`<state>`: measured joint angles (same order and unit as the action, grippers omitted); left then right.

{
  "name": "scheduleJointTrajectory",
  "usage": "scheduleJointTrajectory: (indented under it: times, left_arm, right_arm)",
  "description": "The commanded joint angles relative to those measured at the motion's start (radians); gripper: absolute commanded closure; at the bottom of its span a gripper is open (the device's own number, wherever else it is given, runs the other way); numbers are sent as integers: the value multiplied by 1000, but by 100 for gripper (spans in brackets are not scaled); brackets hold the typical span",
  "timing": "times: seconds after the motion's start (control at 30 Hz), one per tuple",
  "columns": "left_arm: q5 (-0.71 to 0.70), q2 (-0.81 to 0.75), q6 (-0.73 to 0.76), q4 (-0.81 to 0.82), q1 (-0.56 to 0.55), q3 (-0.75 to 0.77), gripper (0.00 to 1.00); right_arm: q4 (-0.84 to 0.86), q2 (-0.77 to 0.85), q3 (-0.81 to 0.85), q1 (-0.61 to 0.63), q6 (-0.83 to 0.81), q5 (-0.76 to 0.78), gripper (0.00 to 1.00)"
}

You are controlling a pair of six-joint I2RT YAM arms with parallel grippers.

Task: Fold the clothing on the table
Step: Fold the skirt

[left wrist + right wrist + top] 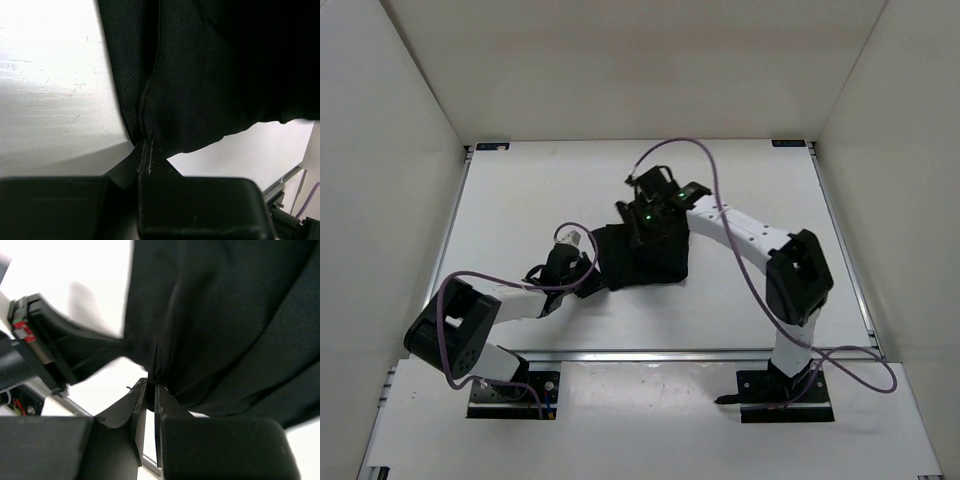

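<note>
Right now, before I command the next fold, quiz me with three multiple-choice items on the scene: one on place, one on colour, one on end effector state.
1. Where on the table is the clothing?
A. near the middle
B. in the far left corner
C. hanging over the right rail

2. What colour is the clothing?
A. white
B. red
C. black

3. How do the end effectors stand?
A. both open, clear of the clothing
B. both shut on the clothing
C. only the right one shut on it

Answers:
1 A: the top view shows it mid-table.
2 C: it reads black against the white table.
3 B: each wrist view shows cloth pinched, by the left end effector and the right end effector.
</note>
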<state>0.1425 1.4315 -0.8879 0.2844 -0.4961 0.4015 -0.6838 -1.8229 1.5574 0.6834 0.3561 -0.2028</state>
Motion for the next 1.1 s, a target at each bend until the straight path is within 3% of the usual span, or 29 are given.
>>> scheduleJointTrajectory:
  times: [0.0, 0.23, 0.3, 0.33, 0.37, 0.43, 0.53, 0.63, 0.73, 0.87, 1.07]
  left_arm:
    - [19, -3, 20, 30, 17, -7, 100]
    - [43, -34, 30, 32, 48, -32, 100]
    - [54, -40, 24, 45, 65, -49, 100]
    - [74, -52, 14, 51, 62, -59, 95]
    - [80, -55, 10, 56, 74, -65, 81]
    - [95, -92, 6, 44, 86, -79, 69]
    - [135, -173, 10, -19, 117, -89, 47]
    - [204, -297, 41, -144, 180, -121, 35]
    - [314, -437, 81, -282, 237, -125, 1]
    - [388, -591, 147, -514, 258, -57, 2]
    - [460, -689, 138, -596, 214, -50, 1]
  right_arm:
    - [24, -74, 85, 86, 53, -37, 100]
    - [59, -208, 85, 145, 81, -176, 100]
    - [67, -231, 95, 151, 61, -204, 92]
    - [81, -240, 101, 151, 51, -223, 80]
    - [102, -236, 98, 148, 35, -234, 71]
    - [150, -208, 84, 142, 23, -240, 64]
    - [243, -75, 28, 122, 32, -238, 58]
    - [337, 107, -81, 90, 49, -208, 56]
    - [415, 321, -237, 21, 86, -164, 57]
    - [432, 566, -478, -173, 122, -196, 57]
    - [285, 830, -710, -493, -12, -224, 55]
